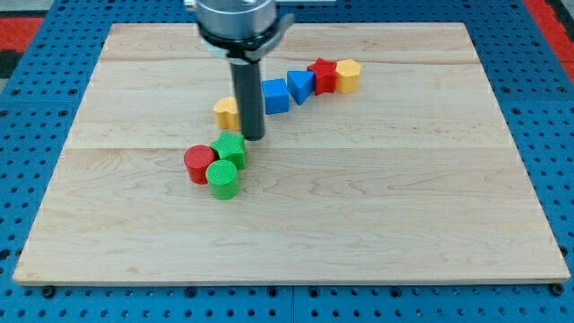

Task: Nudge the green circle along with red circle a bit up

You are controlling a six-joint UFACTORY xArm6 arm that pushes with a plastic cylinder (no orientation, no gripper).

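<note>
The green circle (223, 178) sits left of the board's middle, touching the red circle (199, 163) on its upper left. A second green block (230, 148), a star, touches both from above. My tip (254, 136) rests on the board just right of and above that second green block, apart from the two circles.
A yellow block (227, 112) lies behind the rod on its left. To the upper right runs a row: blue cube (275, 95), blue triangle (300, 84), red star (323, 74), yellow block (348, 75). The wooden board (404, 206) lies on a blue pegboard.
</note>
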